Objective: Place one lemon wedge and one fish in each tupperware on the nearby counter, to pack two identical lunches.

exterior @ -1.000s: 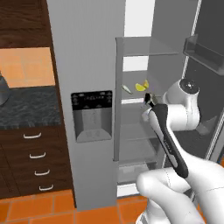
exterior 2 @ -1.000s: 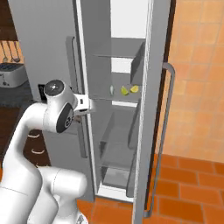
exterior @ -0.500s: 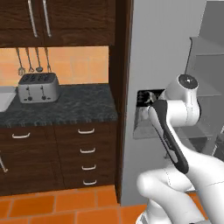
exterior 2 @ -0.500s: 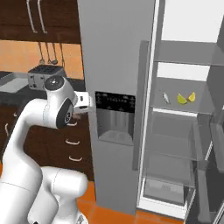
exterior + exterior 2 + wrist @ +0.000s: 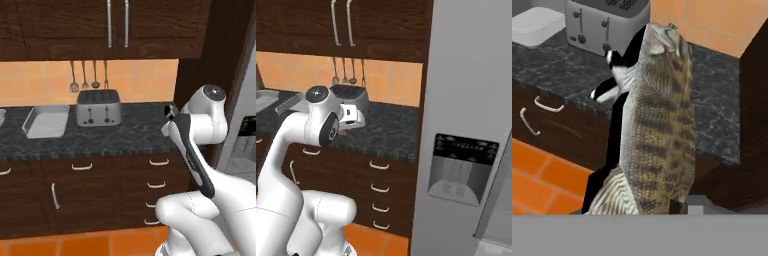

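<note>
A striped brown-grey fish (image 5: 659, 145) stands upright between the fingers of my gripper (image 5: 647, 105), which is shut on it; one dark finger (image 5: 618, 92) shows at its left side. My gripper (image 5: 170, 113) hangs above the right end of the speckled counter (image 5: 130, 134), and from the other side the hand (image 5: 352, 118) is over the counter in front of the toaster. One light-grey tupperware (image 5: 46, 121) lies on the counter left of the toaster, also at the hand view's upper left (image 5: 537, 22). The lemon wedge is out of view.
A steel toaster (image 5: 98, 108) stands mid-counter under hanging utensils (image 5: 84, 75). Dark wood drawers with white handles (image 5: 82, 166) sit below, wall cabinets above. The grey fridge door with its dispenser (image 5: 463, 167) rises at the right. The floor is orange tile (image 5: 542, 182).
The whole picture has swung from the open fridge to the counter and toaster, so the cameras moved. The fish stays in my gripper throughout.
</note>
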Available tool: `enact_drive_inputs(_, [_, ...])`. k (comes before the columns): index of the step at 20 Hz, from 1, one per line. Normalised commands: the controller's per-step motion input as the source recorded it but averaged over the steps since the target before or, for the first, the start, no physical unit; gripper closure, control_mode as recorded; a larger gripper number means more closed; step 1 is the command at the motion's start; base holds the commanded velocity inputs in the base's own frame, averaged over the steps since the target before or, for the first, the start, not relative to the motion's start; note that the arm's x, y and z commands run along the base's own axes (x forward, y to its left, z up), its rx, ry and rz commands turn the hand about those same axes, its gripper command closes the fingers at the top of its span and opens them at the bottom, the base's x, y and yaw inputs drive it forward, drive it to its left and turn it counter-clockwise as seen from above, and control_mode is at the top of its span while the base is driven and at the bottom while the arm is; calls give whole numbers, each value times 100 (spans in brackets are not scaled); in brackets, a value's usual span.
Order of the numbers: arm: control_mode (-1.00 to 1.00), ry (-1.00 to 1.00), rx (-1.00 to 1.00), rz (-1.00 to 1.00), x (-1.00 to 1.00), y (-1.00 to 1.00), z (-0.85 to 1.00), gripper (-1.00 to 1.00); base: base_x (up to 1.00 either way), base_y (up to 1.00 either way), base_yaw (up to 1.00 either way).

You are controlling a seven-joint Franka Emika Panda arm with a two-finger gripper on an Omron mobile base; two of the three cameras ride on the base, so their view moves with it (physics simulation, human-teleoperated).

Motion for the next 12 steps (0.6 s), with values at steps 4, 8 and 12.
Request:
enact_drive_inputs(4, [100,0,0,0,0,0,0,100,82,100,0])
enact_drive_inputs(8, [100,0,0,0,0,0,0,100,77,100,0])
enact_drive_inputs(12, [100,0,0,0,0,0,0,100,77,100,0])
